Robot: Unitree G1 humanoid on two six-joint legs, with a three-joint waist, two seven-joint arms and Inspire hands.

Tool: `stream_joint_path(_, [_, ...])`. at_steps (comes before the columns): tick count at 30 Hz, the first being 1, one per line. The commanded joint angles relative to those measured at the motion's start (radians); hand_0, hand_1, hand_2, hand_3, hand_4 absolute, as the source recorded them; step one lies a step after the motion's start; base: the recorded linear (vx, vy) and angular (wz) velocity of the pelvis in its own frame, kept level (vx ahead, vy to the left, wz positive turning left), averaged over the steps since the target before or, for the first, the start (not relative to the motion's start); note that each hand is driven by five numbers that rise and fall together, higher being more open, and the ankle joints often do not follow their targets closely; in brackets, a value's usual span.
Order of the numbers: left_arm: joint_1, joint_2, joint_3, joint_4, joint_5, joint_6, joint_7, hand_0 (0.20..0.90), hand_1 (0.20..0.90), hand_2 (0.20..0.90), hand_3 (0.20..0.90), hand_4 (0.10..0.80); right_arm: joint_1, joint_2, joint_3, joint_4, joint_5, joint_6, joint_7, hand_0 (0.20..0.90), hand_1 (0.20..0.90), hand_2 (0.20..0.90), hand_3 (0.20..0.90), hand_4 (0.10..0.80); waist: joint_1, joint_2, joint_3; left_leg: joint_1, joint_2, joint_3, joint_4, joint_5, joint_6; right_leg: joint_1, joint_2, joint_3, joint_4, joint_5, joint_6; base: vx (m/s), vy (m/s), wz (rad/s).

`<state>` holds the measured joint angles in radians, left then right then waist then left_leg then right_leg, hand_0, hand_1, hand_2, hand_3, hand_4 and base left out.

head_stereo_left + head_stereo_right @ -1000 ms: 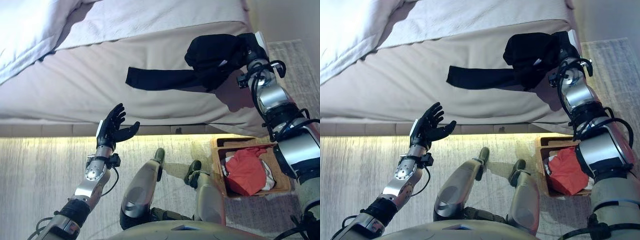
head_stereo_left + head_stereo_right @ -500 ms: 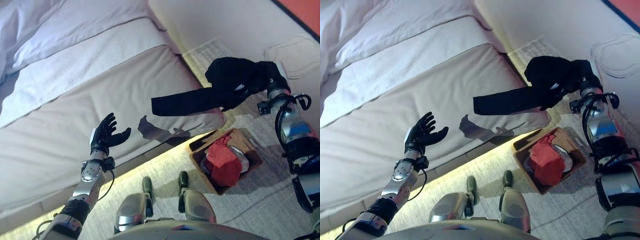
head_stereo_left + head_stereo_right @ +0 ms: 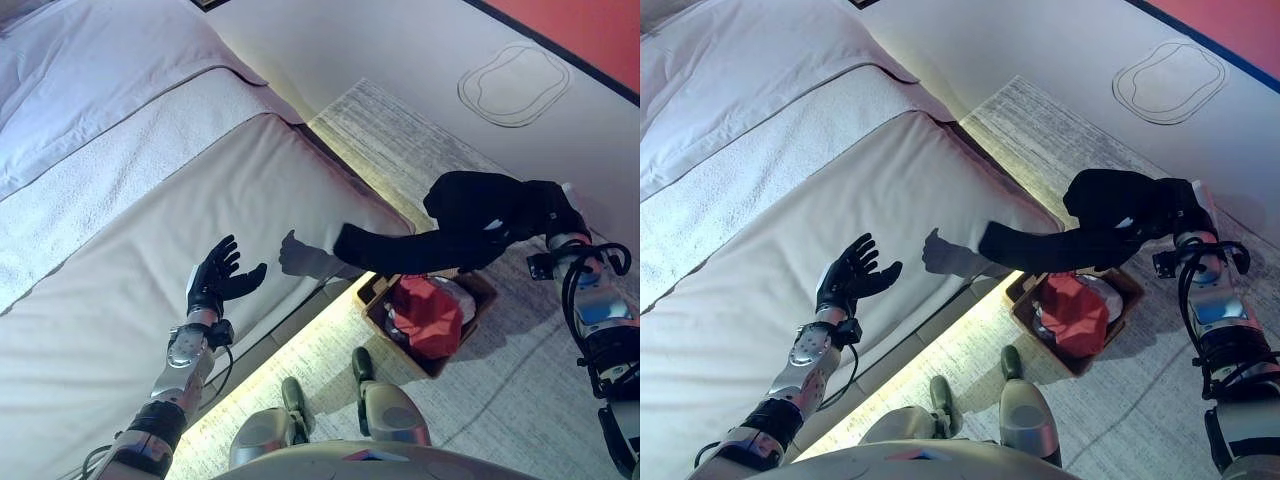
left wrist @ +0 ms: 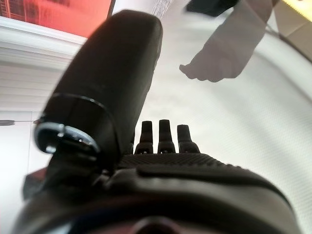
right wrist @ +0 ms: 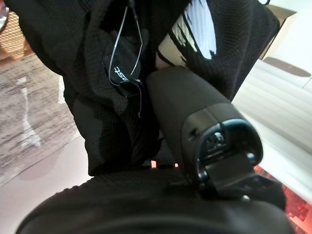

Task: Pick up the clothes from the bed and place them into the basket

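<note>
The right robot hand (image 3: 556, 212) is closed on a bunched black garment (image 3: 470, 215), held in the air above the basket (image 3: 480, 290) (a red item (image 3: 428, 315) already lies inside). Soft and light, its long trailing end droops bedward; gripping the bunch suits it. The left robot hand (image 3: 215, 280) hovers with fingers spread over the bed (image 3: 100, 200).

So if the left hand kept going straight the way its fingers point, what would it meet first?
Probably the bed: the open left hand hangs over it, empty, fingers aimed across the sheet. Depth is unclear, so it might skim above.
</note>
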<state>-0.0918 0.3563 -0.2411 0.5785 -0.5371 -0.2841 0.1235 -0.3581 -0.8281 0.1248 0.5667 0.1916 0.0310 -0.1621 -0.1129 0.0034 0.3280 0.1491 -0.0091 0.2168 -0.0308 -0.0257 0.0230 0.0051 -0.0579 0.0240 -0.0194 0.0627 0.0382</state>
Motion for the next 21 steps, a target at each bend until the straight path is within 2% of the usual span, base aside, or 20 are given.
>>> stream_joint_path(1, [0.026,0.02,0.02,0.01,0.041,-0.071,-0.003,0.9,0.9,0.9,0.9,0.8,-0.05,-0.037,-0.074,-0.054,-0.033,-0.087,-0.075,0.3,0.3,0.3,0.2,0.1,0.011,-0.026,-0.163,-0.07,0.003,-0.033,0.065,-0.059,-0.003,-0.053,-0.023,0.011,0.061,0.014,0.051,0.025,-0.024,-0.05])
stream_joint_path(6, [0.022,0.021,0.024,0.022,0.05,-0.062,0.0,0.9,0.9,0.9,0.9,0.8,0.003,-0.005,-0.099,-0.028,-0.029,-0.1,-0.106,0.3,0.3,0.3,0.2,0.1,0.007,-0.019,-0.172,-0.064,0.004,-0.035,0.048,-0.053,-0.005,-0.05,-0.012,0.014,0.057,0.011,0.049,0.0,-0.035,-0.07])
stream_joint_path(13, [0.014,0.021,0.026,0.039,0.057,-0.066,-0.026,0.9,0.9,0.9,0.9,0.8,0.019,0.023,-0.083,0.052,-0.011,-0.065,-0.045,0.3,0.3,0.3,0.2,0.1,0.007,-0.002,-0.163,-0.076,0.0,-0.042,0.063,-0.057,-0.007,-0.063,-0.009,0.01,0.075,0.001,0.044,-0.019,-0.027,-0.05])
stream_joint_path(21, [-0.008,0.023,0.008,0.035,0.053,-0.066,-0.027,0.9,0.9,0.9,0.9,0.8,0.024,0.085,-0.057,0.297,-0.023,0.0,0.042,0.3,0.3,0.3,0.2,0.1,0.015,0.023,-0.159,-0.069,-0.005,-0.05,0.059,-0.056,-0.008,-0.054,-0.009,0.005,0.076,-0.005,0.042,0.0,0.0,0.0])
